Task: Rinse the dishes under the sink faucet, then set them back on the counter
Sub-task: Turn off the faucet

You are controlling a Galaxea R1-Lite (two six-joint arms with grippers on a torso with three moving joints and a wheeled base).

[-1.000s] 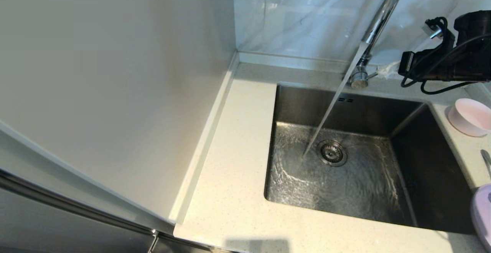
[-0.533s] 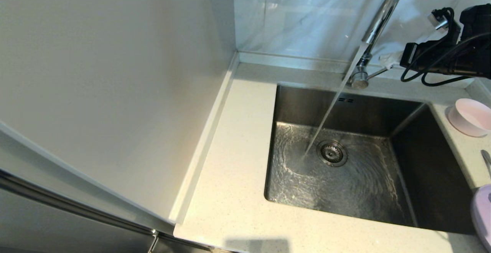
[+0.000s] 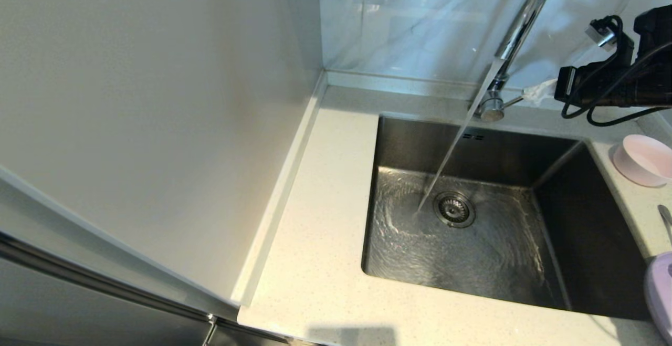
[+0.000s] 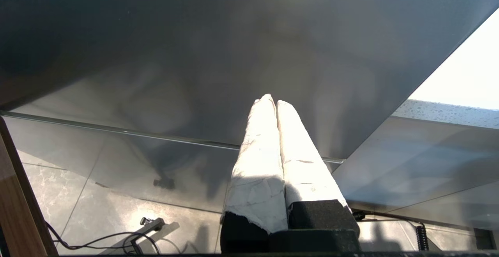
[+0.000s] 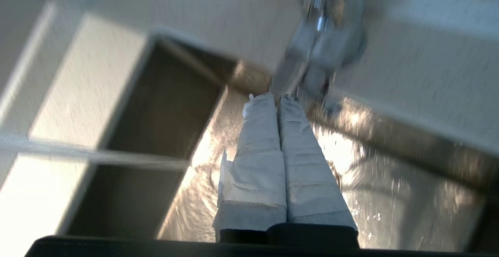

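Water runs from the chrome faucet into the steel sink beside the drain strainer. My right gripper hovers shut and empty just right of the faucet's side lever, above the back counter. In the right wrist view its wrapped fingertips point at the faucet base. On the counter to the right of the sink stand the pink bowl, the spoon and the lilac plate, all partly cut off by the picture's edge. My left gripper is shut, empty and parked low.
A tall pale cabinet side fills the left. The marble wall rises behind the raised back edge. A dark cabinet front and floor tiles surround the left gripper.
My right arm has shifted slightly to the right, still close to the lever's end. The water keeps running and rippling in the basin. The dishes have not moved.
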